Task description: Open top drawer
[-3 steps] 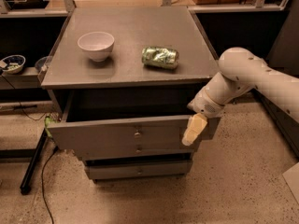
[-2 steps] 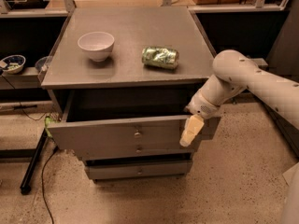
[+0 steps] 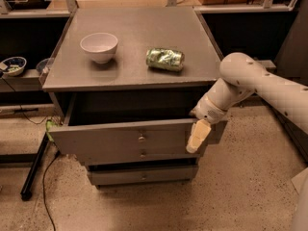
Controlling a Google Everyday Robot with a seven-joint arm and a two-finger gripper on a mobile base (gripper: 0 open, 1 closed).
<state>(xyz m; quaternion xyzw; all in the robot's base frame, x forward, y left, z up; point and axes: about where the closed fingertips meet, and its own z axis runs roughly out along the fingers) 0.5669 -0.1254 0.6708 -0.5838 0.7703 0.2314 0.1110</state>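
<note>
The top drawer [image 3: 110,139] of the grey cabinet is pulled out, and its dark inside shows under the cabinet top. A small metal knob [image 3: 141,138] sits at the centre of its front. My gripper [image 3: 198,134], cream-tipped on a white arm, is at the right end of the drawer front, hanging over its top edge and down in front of it. Two shorter drawers, the middle one [image 3: 142,155] and the bottom one [image 3: 143,177], are below and pushed in.
A white bowl [image 3: 99,46] and a crushed green can [image 3: 165,59] lie on the cabinet top [image 3: 134,28]. Dark shelving with a small bowl [image 3: 13,65] stands at the left. A black stand leg [image 3: 33,170] and a cable lie on the speckled floor at the left.
My arm's elbow has shifted slightly to the left. The gripper stays at the right end of the drawer front, and the drawer has hardly moved.
</note>
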